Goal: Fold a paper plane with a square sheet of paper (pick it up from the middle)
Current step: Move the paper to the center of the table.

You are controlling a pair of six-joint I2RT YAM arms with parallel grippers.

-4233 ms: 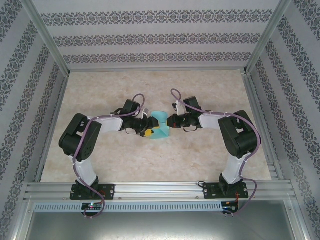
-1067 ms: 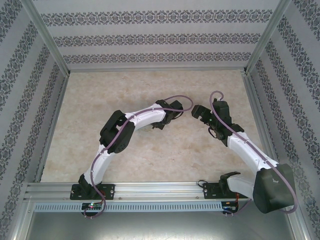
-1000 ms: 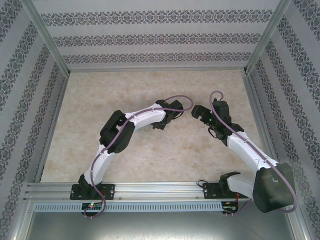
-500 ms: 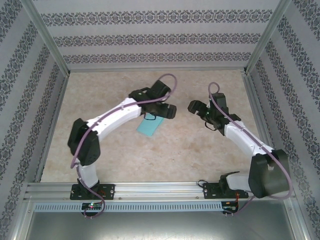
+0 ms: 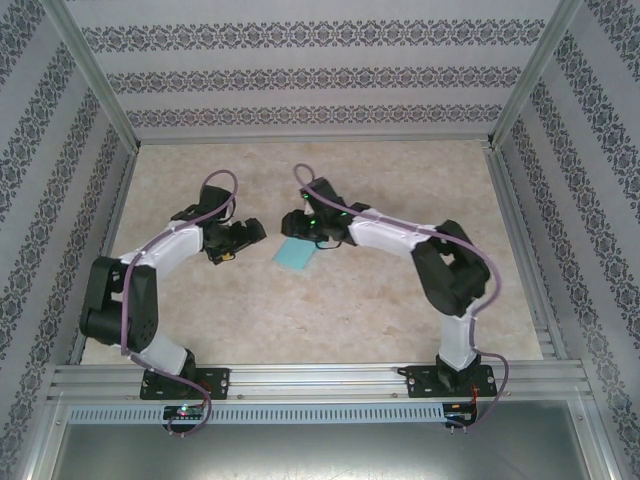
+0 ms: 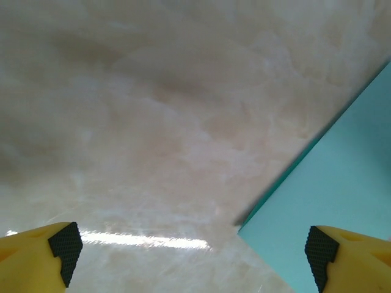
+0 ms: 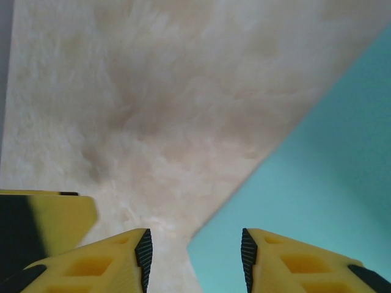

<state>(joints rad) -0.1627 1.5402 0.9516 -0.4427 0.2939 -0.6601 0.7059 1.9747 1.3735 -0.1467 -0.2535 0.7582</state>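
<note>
**Turquoise sheet flat on table, neither gripper on it**

- Left gripper [image 6: 192, 262]: jaws spread wide, nothing between them.
- Just ahead of it, toward its right-hand jaw, runs a straight edge of the thin turquoise paper sheet [image 6: 330, 177]. That jaw hangs beside the paper. A dark line under the edge hints that it lifts slightly.
- Right gripper [image 7: 195, 259]: jaws drawn to a half gap, gripping nothing. A corner of the sheet lies below the gap and widens off past its right-hand jaw.
- Beyond both grippers is the bare marbled beige tabletop [image 5: 350, 310], which looks smooth.
- Handling, as a judgement:
  - The sheet is very light and limp, and likely to skate on this surface if nudged.
  - Any crease will stay, and a hard pinch will crumple it.
  - Lying flat, it offers little to get under. Pinch down at the middle so a ridge buckles up between the pads, then lift slowly.
</note>
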